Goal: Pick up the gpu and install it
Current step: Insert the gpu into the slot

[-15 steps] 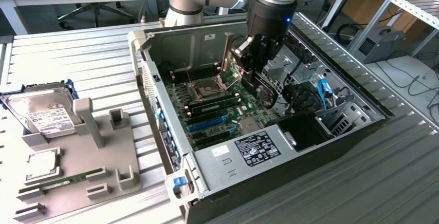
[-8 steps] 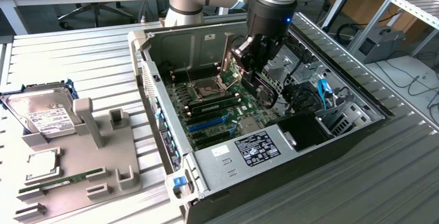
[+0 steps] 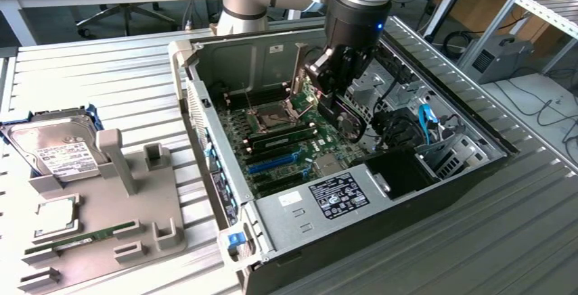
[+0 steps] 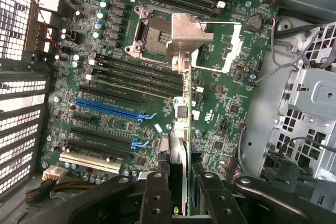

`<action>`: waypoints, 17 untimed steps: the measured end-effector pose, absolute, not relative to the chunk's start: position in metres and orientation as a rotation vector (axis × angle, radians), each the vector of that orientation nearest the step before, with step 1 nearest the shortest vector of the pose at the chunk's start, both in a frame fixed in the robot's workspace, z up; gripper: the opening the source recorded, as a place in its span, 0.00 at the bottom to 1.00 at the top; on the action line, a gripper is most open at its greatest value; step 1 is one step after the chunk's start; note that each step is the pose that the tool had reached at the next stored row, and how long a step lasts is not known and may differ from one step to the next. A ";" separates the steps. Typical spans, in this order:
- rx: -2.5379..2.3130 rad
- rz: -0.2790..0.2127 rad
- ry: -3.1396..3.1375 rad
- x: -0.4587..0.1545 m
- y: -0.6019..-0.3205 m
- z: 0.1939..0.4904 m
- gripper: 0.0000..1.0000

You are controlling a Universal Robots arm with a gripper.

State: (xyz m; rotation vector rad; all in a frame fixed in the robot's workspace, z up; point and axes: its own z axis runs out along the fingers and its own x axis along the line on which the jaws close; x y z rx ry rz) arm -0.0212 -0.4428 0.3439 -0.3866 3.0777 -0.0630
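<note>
Inside case [image 3: 194, 105], above board [image 3: 298, 139], gpu [image 3: 352, 122] hangs edge-down, pinched in pincer [image 3: 332, 82], two o'clock from blue slot [image 3: 271, 164] in exterior view. Gpu lies crosswise to that slot. Judged: turn it parallel, keep level, lower without snagging cables [image 3: 424, 122].

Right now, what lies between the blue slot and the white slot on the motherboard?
In the wrist view, black expansion slots lie there, parallel to both. The gpu, clamped in the jaws, is above the board and not in that stretch.
</note>
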 end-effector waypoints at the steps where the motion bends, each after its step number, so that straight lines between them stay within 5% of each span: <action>1: -0.388 -0.063 3.078 -0.021 -0.443 0.344 0.26; 17: -0.411 -0.063 3.074 -0.021 -0.443 0.344 0.26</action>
